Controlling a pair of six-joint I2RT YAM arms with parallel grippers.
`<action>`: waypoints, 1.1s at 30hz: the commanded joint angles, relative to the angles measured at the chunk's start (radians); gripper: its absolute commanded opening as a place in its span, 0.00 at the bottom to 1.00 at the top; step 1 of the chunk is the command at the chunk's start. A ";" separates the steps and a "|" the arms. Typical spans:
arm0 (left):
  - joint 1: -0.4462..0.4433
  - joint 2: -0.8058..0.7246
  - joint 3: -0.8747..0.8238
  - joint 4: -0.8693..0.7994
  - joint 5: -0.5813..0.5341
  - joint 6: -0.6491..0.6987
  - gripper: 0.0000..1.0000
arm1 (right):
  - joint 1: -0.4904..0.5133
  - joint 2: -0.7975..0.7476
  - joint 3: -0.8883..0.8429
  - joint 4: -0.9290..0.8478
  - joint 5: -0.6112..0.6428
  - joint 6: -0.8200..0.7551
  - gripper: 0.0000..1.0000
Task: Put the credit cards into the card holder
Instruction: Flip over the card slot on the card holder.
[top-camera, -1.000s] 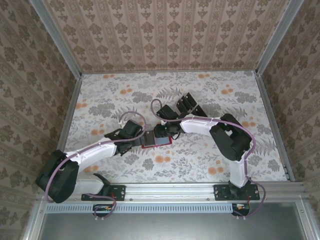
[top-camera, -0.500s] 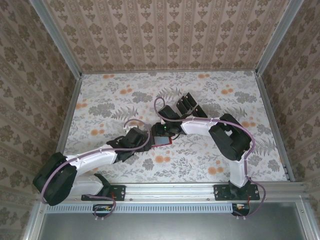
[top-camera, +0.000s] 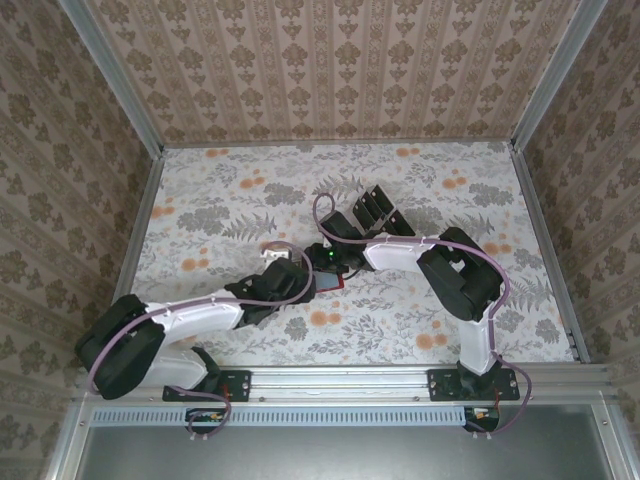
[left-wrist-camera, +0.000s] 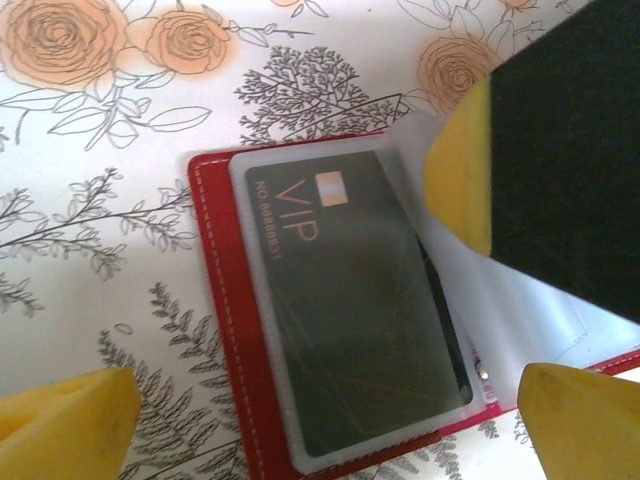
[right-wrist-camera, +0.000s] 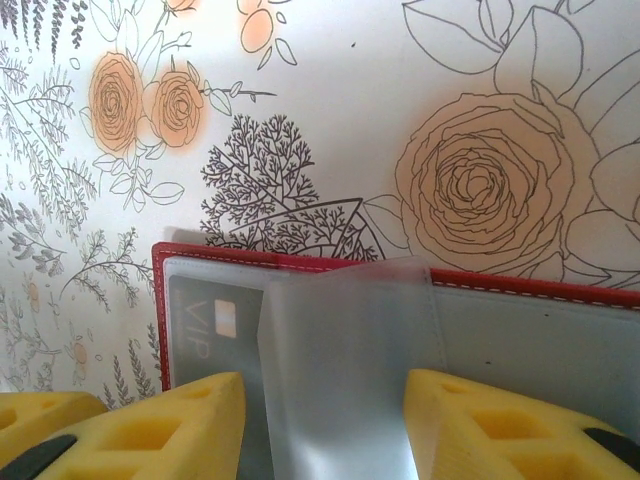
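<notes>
Left pincer: spread to full width, nothing between the yellow foam pads, nothing touched. Directly beneath it, in the gap between the pads: card holder, lying open and flat on the tabletop. Red, leather-like, pale stitching along the edge, rounded corners. In a clear plastic pocket on the half nearer this pincer's left pad: one credit card. Dark, glossy rectangle with rounded corners, gold "VIP" lettering, a small gold chip mark near one short end, faint scratches across the face.

Right pincer: about half spread; pads yellow, spongy, wedge-shaped. In the gap between them: a translucent, frosted plastic leaf of the holder, standing up from it, slightly curved. Leaf edges close against both pads; pinched or merely bracketed, cannot tell. From the left wrist, one right-pincer pad against that leaf, black finger body behind it.

Tabletop under both pincers: white, matte, printed with orange roses and grey line-drawn foliage. Beyond the right pincer, apart from it: several dark credit cards.
</notes>
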 joint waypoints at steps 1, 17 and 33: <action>-0.009 0.033 0.037 0.047 -0.028 0.032 1.00 | -0.001 0.022 -0.038 -0.033 -0.020 0.022 0.48; -0.021 0.171 0.043 0.031 -0.113 -0.009 1.00 | -0.025 -0.019 -0.042 -0.029 -0.037 0.021 0.48; -0.023 0.178 0.020 0.018 -0.118 -0.049 1.00 | -0.083 -0.125 -0.103 -0.027 -0.004 0.002 0.52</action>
